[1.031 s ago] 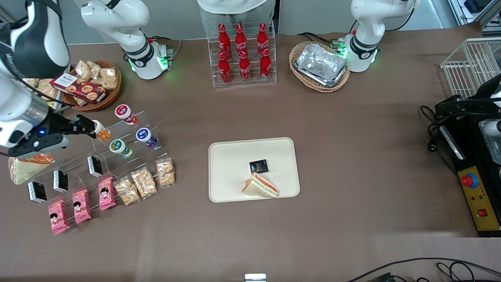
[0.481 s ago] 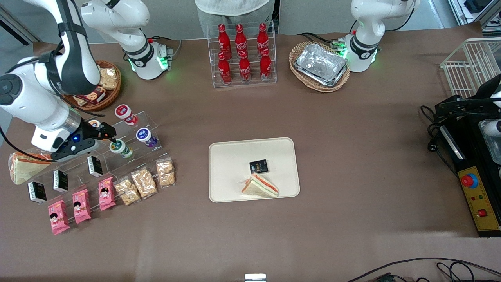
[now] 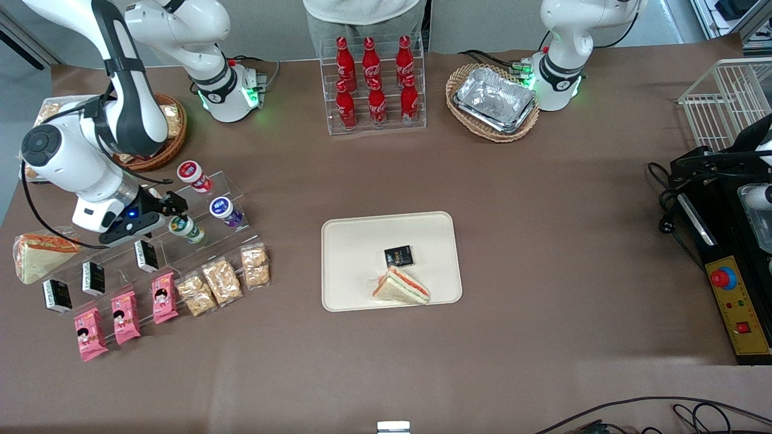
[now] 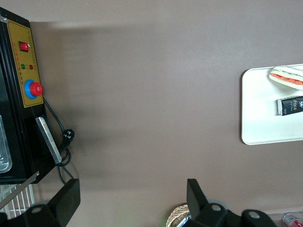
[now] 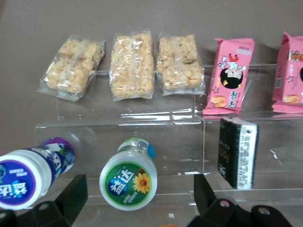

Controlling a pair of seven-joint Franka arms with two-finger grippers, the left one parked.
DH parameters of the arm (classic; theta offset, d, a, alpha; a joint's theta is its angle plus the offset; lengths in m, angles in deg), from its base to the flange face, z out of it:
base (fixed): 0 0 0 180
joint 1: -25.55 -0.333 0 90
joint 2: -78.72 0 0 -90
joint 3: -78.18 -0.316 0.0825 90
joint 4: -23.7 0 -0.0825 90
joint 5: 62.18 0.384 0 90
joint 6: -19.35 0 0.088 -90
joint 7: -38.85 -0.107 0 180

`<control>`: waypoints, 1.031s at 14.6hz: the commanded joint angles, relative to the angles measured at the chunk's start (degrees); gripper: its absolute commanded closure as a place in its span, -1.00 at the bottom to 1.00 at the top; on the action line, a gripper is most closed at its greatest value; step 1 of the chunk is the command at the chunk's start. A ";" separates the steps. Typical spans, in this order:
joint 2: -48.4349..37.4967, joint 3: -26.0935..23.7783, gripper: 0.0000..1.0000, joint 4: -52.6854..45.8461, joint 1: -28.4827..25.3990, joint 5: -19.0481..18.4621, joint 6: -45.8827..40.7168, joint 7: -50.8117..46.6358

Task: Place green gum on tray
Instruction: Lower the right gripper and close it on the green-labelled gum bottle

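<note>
The green gum [image 3: 184, 228] rests tilted on the middle step of a clear acrylic stand; its white lid with a green-ringed flower label faces my wrist camera [image 5: 129, 180]. My right gripper [image 3: 172, 212] hovers just over it, open and empty, with one black finger [image 5: 72, 196] on each side of the lid and clear gaps between. The cream tray [image 3: 356, 247] lies near the table's middle, toward the parked arm's end from the stand, and shows in the left wrist view [image 4: 265, 118]. It holds a sandwich [image 3: 401, 285] and a small black packet [image 3: 398, 256].
On the stand are a purple gum [image 3: 225, 211], a red-bodied gum [image 3: 193, 175], black boxes [image 5: 237, 152], pink snack packs [image 3: 125, 316] and clear cracker bags [image 3: 222, 279]. A wrapped sandwich [image 3: 37, 255] lies beside it. A cola rack [image 3: 374, 84] and foil-tray basket [image 3: 493, 101] stand farther away.
My right arm has lowered the gripper over the green gum. The orange canister is now hidden by the arm.
</note>
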State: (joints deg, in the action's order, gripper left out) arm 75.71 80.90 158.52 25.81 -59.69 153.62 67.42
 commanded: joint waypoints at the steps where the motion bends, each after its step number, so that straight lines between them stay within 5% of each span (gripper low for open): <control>1: -1.21 0.09 -0.99 3.78 -0.18 2.16 3.89 1.22; 11: -0.34 0.09 -0.92 8.09 -0.27 2.16 10.22 1.22; 15: 0.98 0.00 -0.45 7.66 -0.27 2.34 11.37 1.05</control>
State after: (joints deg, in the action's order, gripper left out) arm 75.91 80.86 165.86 25.79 -58.88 162.95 67.43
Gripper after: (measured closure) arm 0.075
